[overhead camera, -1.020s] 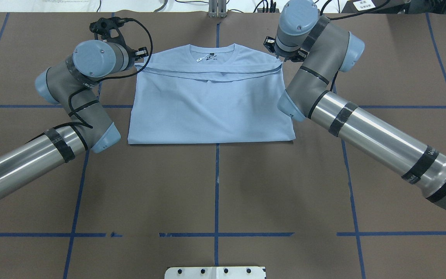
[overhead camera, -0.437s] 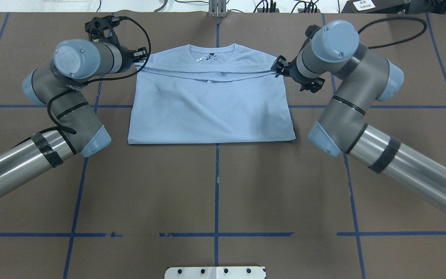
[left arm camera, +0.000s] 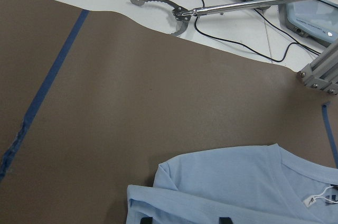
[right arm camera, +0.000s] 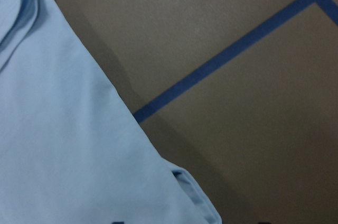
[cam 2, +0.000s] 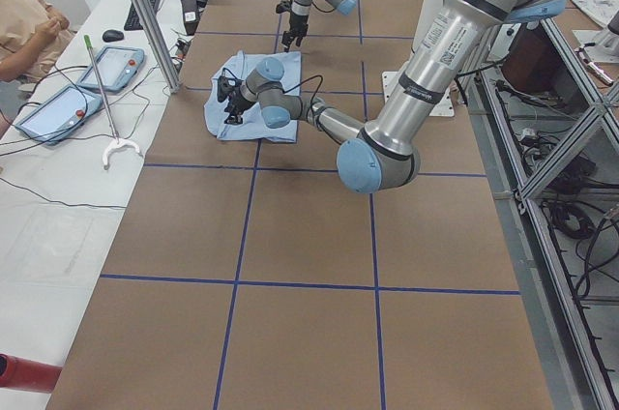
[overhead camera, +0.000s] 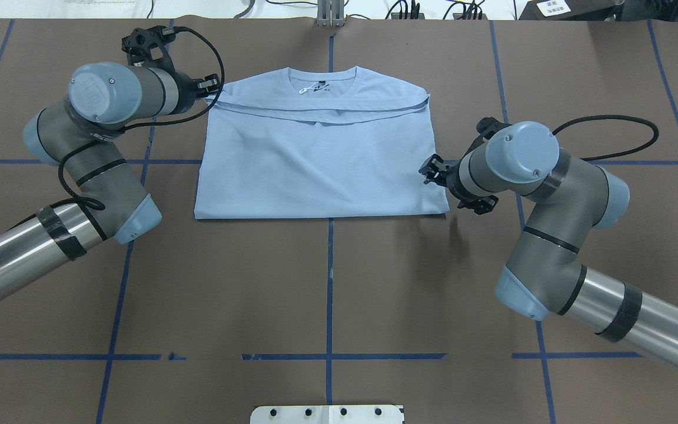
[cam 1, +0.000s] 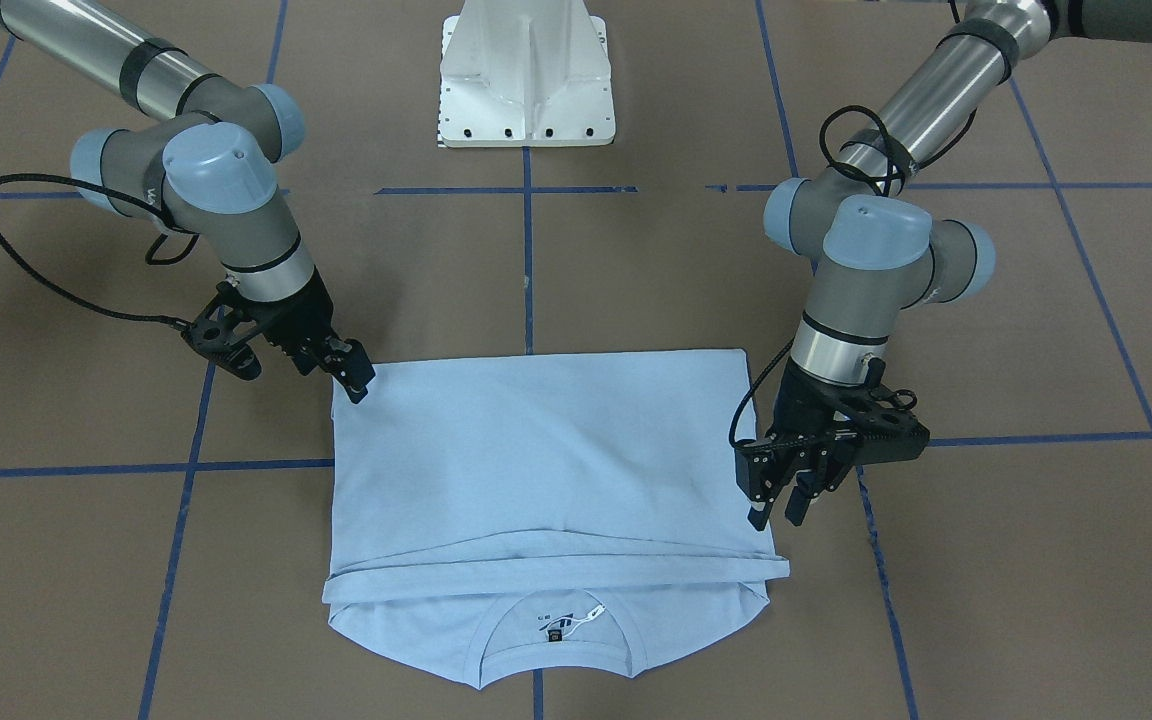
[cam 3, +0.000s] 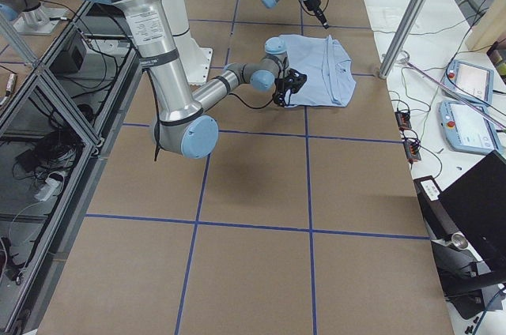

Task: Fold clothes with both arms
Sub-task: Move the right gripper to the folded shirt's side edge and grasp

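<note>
Brown worktop with blue tape lines is carrying a folded light blue T-shirt, lying flat toward its far edge, collar outward. The left end effector is hovering released beside the shirt's collar-end corner. The right end effector is hovering released at the diagonally opposite corner.

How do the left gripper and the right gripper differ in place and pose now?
The left gripper is beside the collar end of the T-shirt; the right gripper is at its opposite, folded end. The right gripper points almost straight down; the left gripper slants toward the cloth. Both are at side edges, lifting nothing.
</note>
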### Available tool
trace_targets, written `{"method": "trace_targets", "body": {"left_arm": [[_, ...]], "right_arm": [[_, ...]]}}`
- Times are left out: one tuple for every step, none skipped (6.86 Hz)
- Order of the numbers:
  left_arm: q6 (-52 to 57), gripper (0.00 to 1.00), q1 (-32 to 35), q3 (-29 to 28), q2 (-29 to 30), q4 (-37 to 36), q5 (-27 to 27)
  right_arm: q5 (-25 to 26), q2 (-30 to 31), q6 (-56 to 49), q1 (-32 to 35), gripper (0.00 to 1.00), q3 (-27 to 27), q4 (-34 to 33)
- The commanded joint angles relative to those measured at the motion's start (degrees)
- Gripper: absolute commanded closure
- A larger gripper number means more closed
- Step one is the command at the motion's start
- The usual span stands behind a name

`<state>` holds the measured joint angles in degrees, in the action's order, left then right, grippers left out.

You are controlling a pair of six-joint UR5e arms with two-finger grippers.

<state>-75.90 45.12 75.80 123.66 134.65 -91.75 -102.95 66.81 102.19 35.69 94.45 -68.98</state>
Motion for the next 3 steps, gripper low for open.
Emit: {"method": "trace_targets", "body": {"left_arm": [[-0.3, 0.48, 0.0, 0.1, -0.1, 0.0, 0.1], [-0.3, 0.48, 0.0, 0.1, -0.2, -0.1, 0.1], [-0.4, 0.48, -0.1, 0.1, -0.2, 0.0, 0.1]], "right_arm": [[0.7, 0.4, 1.9, -1.7, 0.36, 0.4, -0.1], [0.7, 0.6, 1.8, -1.6, 0.63, 0.2, -0.2], [0.7, 1.2, 1.7, -1.6, 0.77, 0.3, -0.1]]}}
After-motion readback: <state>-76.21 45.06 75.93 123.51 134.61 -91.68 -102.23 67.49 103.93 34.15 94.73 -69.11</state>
